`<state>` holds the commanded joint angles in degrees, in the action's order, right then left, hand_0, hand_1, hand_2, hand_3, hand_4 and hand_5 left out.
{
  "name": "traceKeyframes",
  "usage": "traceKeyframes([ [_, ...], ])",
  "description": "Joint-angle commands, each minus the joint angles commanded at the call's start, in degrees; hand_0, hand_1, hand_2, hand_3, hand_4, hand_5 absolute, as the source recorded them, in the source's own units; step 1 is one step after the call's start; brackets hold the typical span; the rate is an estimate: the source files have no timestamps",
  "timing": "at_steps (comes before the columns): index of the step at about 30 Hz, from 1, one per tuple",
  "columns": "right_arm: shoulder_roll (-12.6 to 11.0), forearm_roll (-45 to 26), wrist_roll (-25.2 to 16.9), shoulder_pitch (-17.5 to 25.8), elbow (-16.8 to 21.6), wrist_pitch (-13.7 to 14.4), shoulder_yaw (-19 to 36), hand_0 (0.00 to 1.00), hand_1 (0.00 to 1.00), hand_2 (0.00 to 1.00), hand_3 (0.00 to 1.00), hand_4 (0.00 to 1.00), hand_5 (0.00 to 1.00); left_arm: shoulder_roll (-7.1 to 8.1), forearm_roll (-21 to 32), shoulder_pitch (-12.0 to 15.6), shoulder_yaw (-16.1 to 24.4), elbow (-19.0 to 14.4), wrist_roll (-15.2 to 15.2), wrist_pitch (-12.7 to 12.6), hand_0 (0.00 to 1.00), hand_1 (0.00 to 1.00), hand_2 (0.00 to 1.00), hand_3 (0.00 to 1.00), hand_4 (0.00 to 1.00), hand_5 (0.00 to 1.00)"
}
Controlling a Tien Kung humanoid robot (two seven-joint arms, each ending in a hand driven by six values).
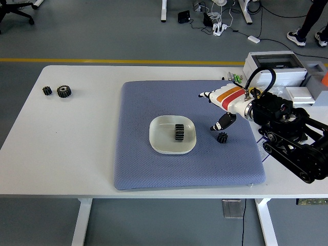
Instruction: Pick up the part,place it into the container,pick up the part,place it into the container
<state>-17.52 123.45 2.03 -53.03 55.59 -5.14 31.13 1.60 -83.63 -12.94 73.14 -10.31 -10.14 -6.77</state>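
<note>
A white square bowl (172,135) sits on the blue-grey mat (143,164). A black gear (179,131) lies inside it on its edge. A smaller black gear (222,137) lies on the mat to the right of the bowl. My right hand (218,105) is white with an orange and red band; it hovers just above and right of the small gear, fingers spread, holding nothing. The left arm is out of view.
Two more black gears (64,91) lie at the table's far left. A white box (274,68), a yellow tape measure (252,93) and bagged parts (271,104) crowd the back right. A person's legs (309,23) show at the top right.
</note>
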Motion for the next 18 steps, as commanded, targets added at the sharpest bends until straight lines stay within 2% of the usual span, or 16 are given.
traceKeyframes([
  [1, -0.5, 0.0, 0.0, 0.3, -0.2, -0.1, -0.5, 0.461, 0.519, 0.698, 0.795, 0.983, 0.351, -0.02, -0.2, 0.0, 0.2, 0.0, 0.0, 0.1, 0.671, 0.656, 0.625, 0.557, 0.578, 0.524],
  [6, -1.3, -0.7, 0.1, 1.4, -0.2, -1.2, -2.7, 0.461, 0.519, 0.698, 0.795, 0.983, 0.351, -0.16, -0.8, 0.2, 0.6, 0.0, -0.2, 0.3, 0.671, 0.656, 0.625, 0.557, 0.578, 0.524],
  [7, -1.4, -0.9, 0.1, 1.6, 0.0, -1.2, -2.9, 0.458, 0.513, 0.68, 0.71, 0.964, 0.35, -0.19, -0.8, 0.2, 0.5, 0.0, -0.2, 0.3, 0.67, 0.66, 0.626, 0.557, 0.578, 0.524],
  [12, -1.3, -1.6, -0.1, 1.8, 1.4, -0.6, -3.7, 0.458, 0.513, 0.68, 0.71, 0.964, 0.35, -0.26, -0.5, 0.2, 0.2, 0.0, -0.2, 0.3, 0.67, 0.66, 0.626, 0.557, 0.578, 0.524],
  [13, -1.3, -1.8, -0.2, 1.7, 1.5, -0.4, -4.0, 0.422, 0.5, 0.616, 0.602, 0.919, 0.345, -0.26, -0.6, 0.2, 0.3, 0.0, -0.2, 0.2, 0.67, 0.662, 0.625, 0.557, 0.578, 0.524],
  [18, -0.4, -2.3, -0.5, 1.9, 0.0, 0.6, -5.0, 0.422, 0.5, 0.616, 0.602, 0.919, 0.345, -0.28, -0.1, 0.2, 0.0, 0.0, -0.2, 0.1, 0.67, 0.662, 0.625, 0.557, 0.578, 0.524],
])
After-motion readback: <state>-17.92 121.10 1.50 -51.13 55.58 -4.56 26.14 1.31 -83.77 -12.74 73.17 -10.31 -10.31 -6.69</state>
